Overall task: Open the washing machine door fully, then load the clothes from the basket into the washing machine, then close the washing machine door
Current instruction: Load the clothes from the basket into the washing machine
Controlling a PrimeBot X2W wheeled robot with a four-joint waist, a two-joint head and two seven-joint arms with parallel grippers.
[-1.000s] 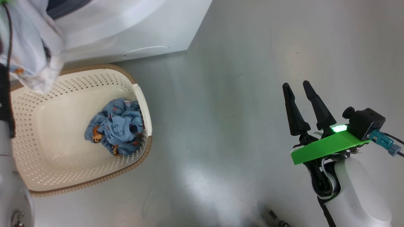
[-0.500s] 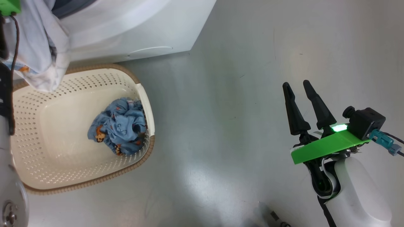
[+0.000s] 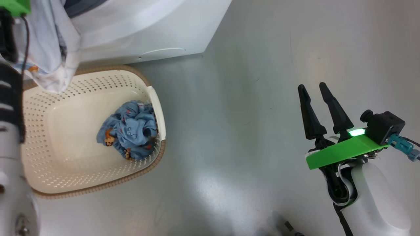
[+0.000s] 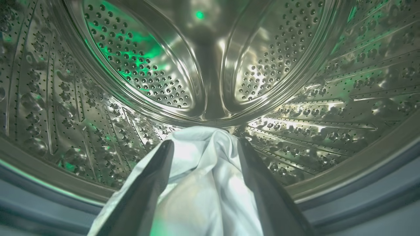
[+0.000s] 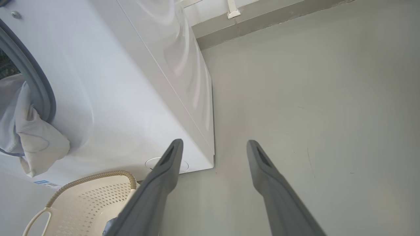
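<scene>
Pale garment [image 4: 203, 186] hangs in left gripper [image 4: 205, 141], fingers spread, at drum [image 4: 131, 65] mouth. Blue printed garment [image 3: 129, 129] sits in basket [image 3: 59, 147] (right gripper [image 3: 311, 86] fingers apart too).

The head camera's view shifts: the basket [image 3: 159, 108] and pale garment [image 3: 49, 46] sit slightly further right, and more of the green wrist plate [image 3: 13, 6] shows at upper left.

laundry area, white washing machine [image 3: 147, 26], basket [image 3: 82, 86], bare grey floor [image 3: 249, 108]

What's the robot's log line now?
left gripper: open at drum | pale garment: between jaws, hanging out | blue garment: in basket | right gripper: open
</scene>
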